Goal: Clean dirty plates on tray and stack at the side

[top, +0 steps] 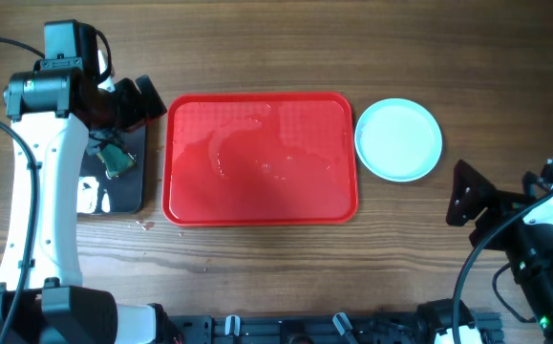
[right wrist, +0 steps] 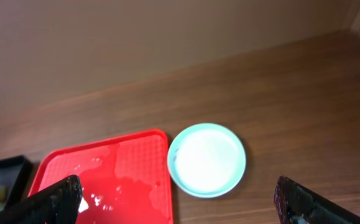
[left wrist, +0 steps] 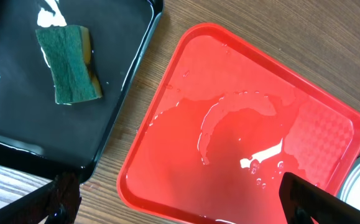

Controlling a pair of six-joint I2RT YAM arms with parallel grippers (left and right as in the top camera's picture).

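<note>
The red tray [top: 257, 158] lies in the middle of the table, wet and with nothing on it. It also shows in the left wrist view [left wrist: 242, 137] and the right wrist view [right wrist: 105, 180]. Pale mint-white plates [top: 398, 139] sit to the tray's right on the wood, seen as one clean round disc [right wrist: 207, 159]; how many are stacked I cannot tell. My left gripper [top: 145, 101] is open and empty at the tray's left edge [left wrist: 183, 208]. My right gripper [top: 469, 194] is open and empty, to the right of the plates [right wrist: 180, 208].
A small black tray [top: 128, 186] lies left of the red tray, wet, with a green and yellow sponge [top: 114, 161] on it [left wrist: 69, 65]. Water drops lie on the wood by the red tray's front left corner [top: 144, 225].
</note>
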